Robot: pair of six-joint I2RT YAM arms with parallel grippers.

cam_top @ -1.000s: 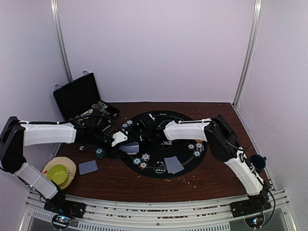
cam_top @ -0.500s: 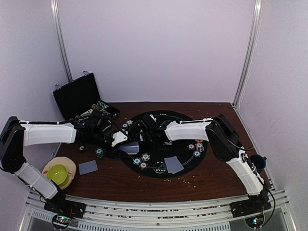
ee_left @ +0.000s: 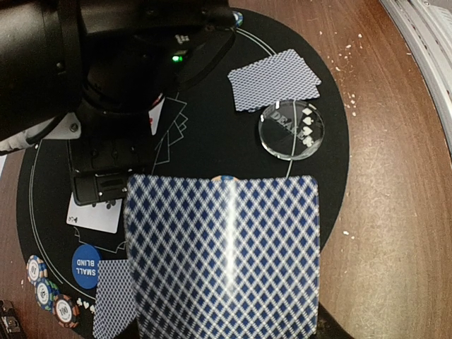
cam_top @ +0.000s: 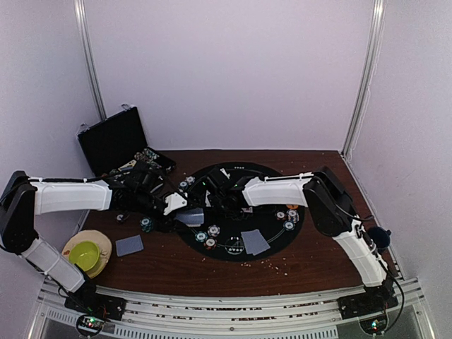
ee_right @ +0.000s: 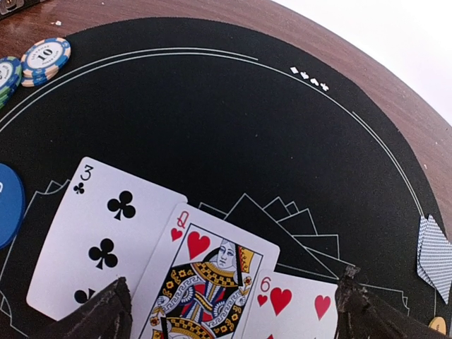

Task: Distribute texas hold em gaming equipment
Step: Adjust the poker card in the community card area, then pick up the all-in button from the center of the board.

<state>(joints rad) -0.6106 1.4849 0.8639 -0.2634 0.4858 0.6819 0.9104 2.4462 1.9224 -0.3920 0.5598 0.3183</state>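
Observation:
A stack of blue-checked playing cards fills the left wrist view, with my left gripper shut on it at the mat's left edge; its fingers are hidden behind the cards. My right gripper is open low over the mat's centre. Its fingertips straddle three face-up cards: 3 of clubs, queen of hearts and 6 of hearts. On the black round mat lie a clear dealer disc, a blue small-blind disc, striped chips and face-down cards.
A black hinged case stands open at the back left. A green bowl on a straw plate sits front left, with one face-down card beside it on the wood. A dark blue mug is at the right edge. Crumbs dot the tabletop.
My right gripper has edged slightly right over the mat's centre. The left arm and its cards have stayed put.

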